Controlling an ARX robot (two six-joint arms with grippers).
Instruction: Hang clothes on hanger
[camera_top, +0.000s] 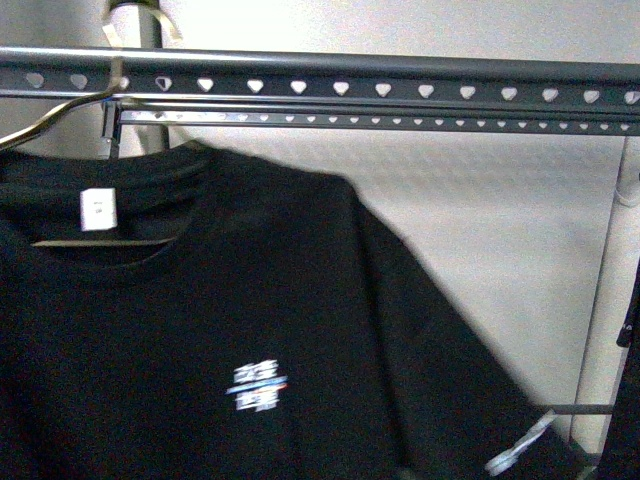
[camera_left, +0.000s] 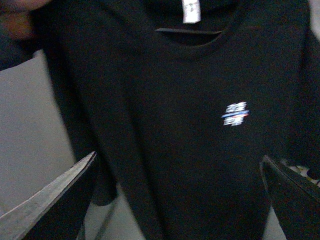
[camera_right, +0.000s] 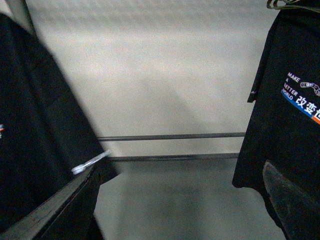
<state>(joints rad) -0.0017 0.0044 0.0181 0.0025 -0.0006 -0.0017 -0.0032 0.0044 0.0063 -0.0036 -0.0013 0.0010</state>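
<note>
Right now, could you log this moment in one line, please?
black T-shirt on hanger; hanger in front of rail; left fingers open; right fingers open

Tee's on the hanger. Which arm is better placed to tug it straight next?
Left, likely. The left gripper is open and faces the T-shirt chest head-on, its fingers framing it. The right gripper looks mostly at bare wall, with the sleeve beside one finger and a second shirt beside the other.

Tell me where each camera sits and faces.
Front: on the body, facing the T-shirt on its hanger; no arm shows.
Left wrist: behind the left end effector, whose fingers show, facing the chest logo.
Right wrist: behind the right end effector, fingers showing, facing the wall beside a second shirt.
Shared: front and left wrist both show that logo.
</note>
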